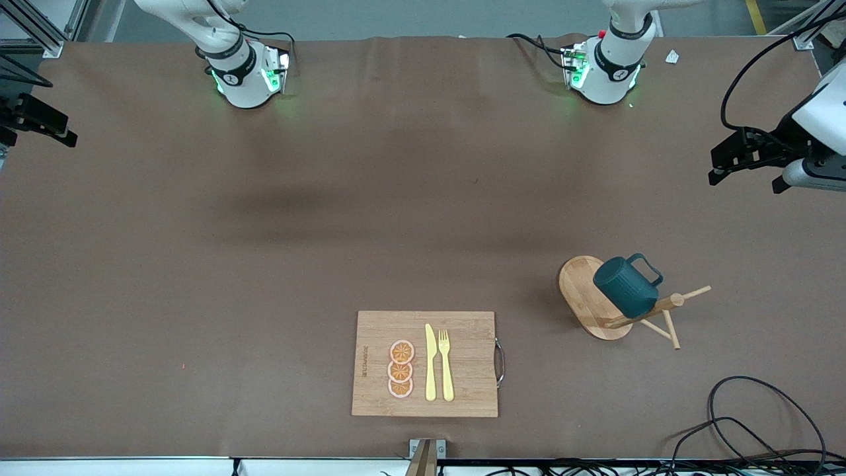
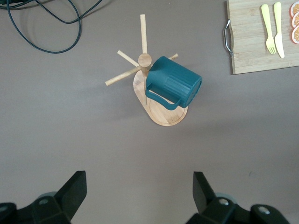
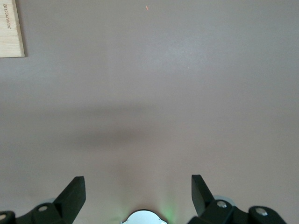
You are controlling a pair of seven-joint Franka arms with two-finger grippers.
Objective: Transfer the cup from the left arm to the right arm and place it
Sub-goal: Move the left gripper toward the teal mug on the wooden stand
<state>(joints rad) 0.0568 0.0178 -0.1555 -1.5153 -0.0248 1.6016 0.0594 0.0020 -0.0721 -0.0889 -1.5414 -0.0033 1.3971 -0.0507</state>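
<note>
The dark teal cup (image 1: pixel 624 284) hangs tilted on a peg of a small wooden mug stand (image 1: pixel 581 291) toward the left arm's end of the table. In the left wrist view the cup (image 2: pixel 175 84) and the stand (image 2: pixel 163 114) lie well clear of my left gripper (image 2: pixel 139 186), which is open and empty over bare table. In the front view that left gripper (image 1: pixel 720 165) is at the table's edge. My right gripper (image 3: pixel 138 189) is open and empty over bare table by its own base (image 3: pixel 145 218); the front view has it (image 1: pixel 46 125) at the right arm's end.
A wooden cutting board (image 1: pixel 377 324) with a metal handle lies near the front edge, carrying three orange slices (image 1: pixel 401 369), a yellow knife (image 1: pixel 430 363) and a yellow fork (image 1: pixel 445 363). Black cables (image 1: pixel 760 423) loop on the table nearer the front camera than the stand.
</note>
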